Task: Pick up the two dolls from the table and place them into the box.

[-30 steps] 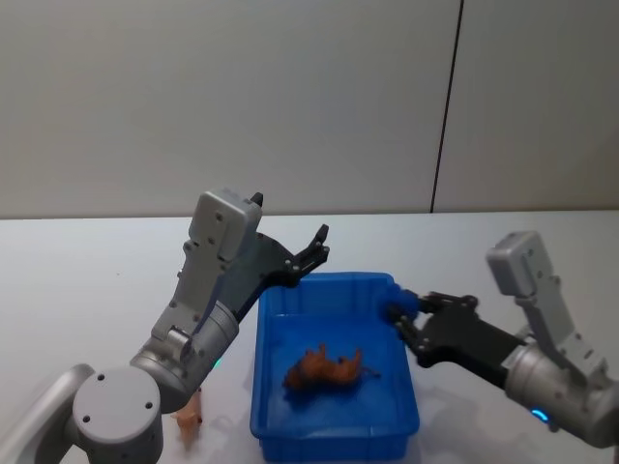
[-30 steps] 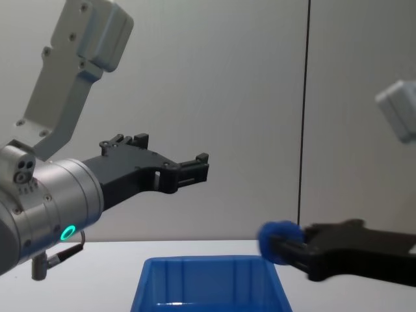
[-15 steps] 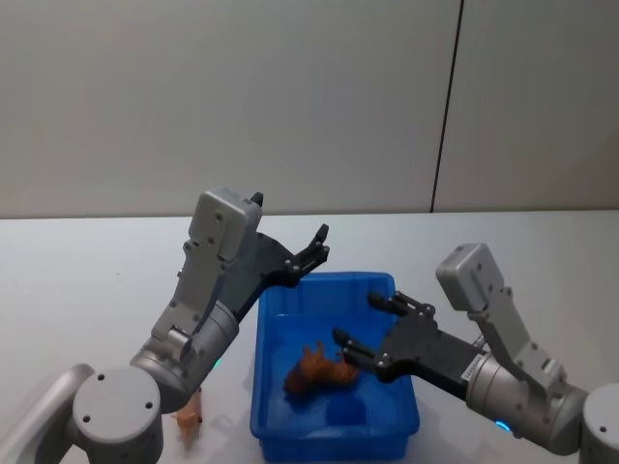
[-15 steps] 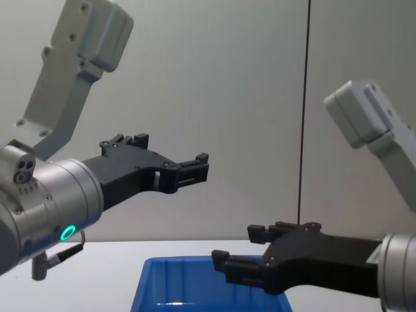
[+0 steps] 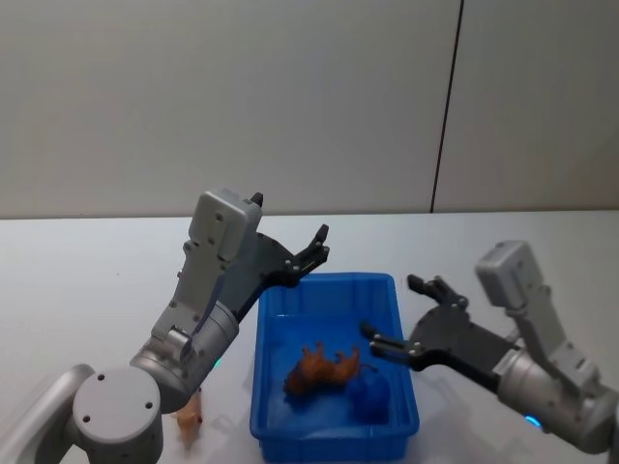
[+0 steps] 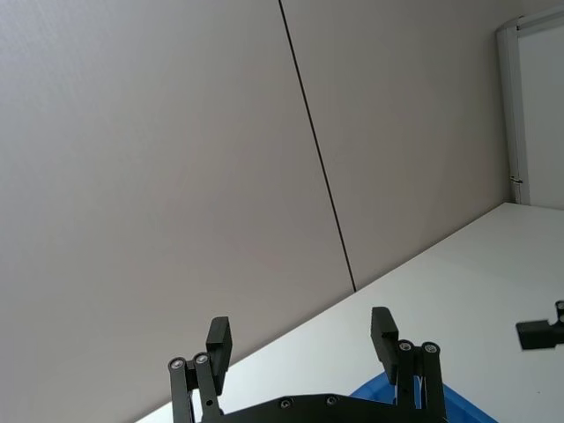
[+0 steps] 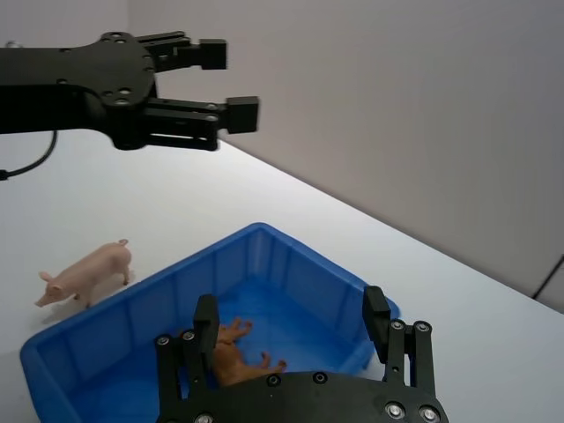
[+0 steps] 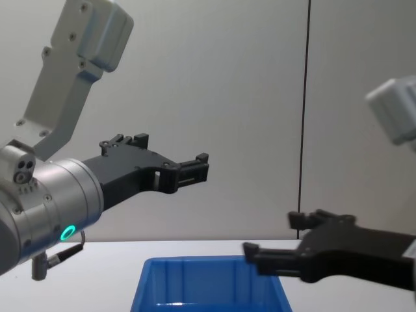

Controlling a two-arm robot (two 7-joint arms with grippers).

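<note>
Your right gripper (image 5: 392, 311) sat over the right rim of the box, raised clear of it. Fingers spread wide, nothing between them. The right wrist view (image 7: 291, 317) confirmed the gap: blue bin floor visible straight through it. The chest view put it (image 8: 273, 235) just above the bin's back rim.

Your left gripper (image 5: 317, 246) hung high over the box's far left corner, arm angled up from the near left. Fingers apart, empty; the left wrist view (image 6: 301, 333) showed wall, table and box rim between them. Same reading from the chest (image 8: 201, 166) and from the right wrist camera (image 7: 231, 84).

Table (image 5: 77, 280): plain white, running wider than the head view.

Box (image 5: 329, 440): bright blue, open-topped, ribbed inside, standing centre-front between your two arms. Also noted at (image 7: 291, 264) and (image 8: 208, 286).

Orange-brown doll (image 5: 321, 367): an animal figure, lying on its side near the middle of the box floor, legs out. Seen again at (image 7: 231, 351).

Blue doll (image 5: 369, 398): on the box floor toward the near right corner, just beside the orange-brown one. Couldn't tell whether they touched.

Pink pig doll (image 7: 88, 271): standing on the table outside the box, near its left wall, not touching it. From the head it showed (image 5: 189, 416) partly behind your left arm's base.
</note>
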